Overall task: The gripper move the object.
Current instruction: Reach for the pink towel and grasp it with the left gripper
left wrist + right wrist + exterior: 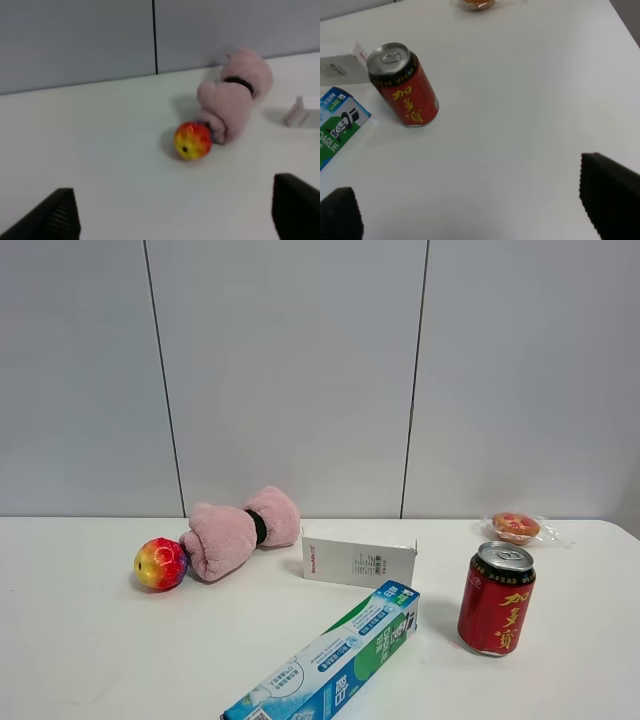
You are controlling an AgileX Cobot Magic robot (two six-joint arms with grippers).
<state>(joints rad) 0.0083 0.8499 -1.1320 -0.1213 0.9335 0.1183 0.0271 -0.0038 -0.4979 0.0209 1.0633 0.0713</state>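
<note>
L gripper wide; towel well beyond.

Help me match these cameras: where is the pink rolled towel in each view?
Exterior high: pink towel left of centre, near the back wall.
Left wrist: pink towel just beyond the rainbow ball, by the wall.
Right wrist: not in it.
Shared landmark: the white box, visible in all three.

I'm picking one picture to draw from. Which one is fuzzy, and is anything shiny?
The left wrist view is the fuzzy one: the pink towel and rainbow ball have soft edges, with a faint shadow beside the ball. The exterior high view is sharp and evenly lit. The right wrist view is fairly sharp, and the red can has a gleaming silver top.
</note>
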